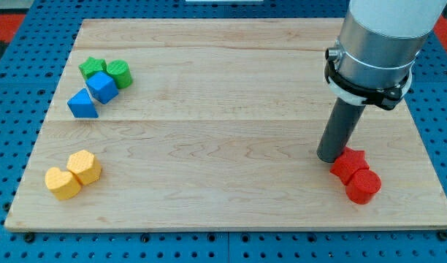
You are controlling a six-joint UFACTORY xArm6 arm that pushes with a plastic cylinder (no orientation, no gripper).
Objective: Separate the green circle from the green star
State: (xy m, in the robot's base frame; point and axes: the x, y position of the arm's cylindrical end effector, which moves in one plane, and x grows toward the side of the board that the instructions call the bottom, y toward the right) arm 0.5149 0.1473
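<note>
Wooden board: green circle far from my tip

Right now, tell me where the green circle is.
At the view's top left, the green circle touches the green star on its left and the blue cube below.

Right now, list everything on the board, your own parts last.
green star: one, green, upper left of the view, touching the green circle.
green circle: one, green, just right of the star.
blue cube: one, blue, just below both greens.
blue triangle: one, blue, lower left of the cube.
yellow blocks: two, yellow, lower left, touching.
red star: one, red, lower right.
red cylinder: one, red, below the red star.
wooden board: one, light wood.
my tip: one, dark, just left of the red star.
</note>
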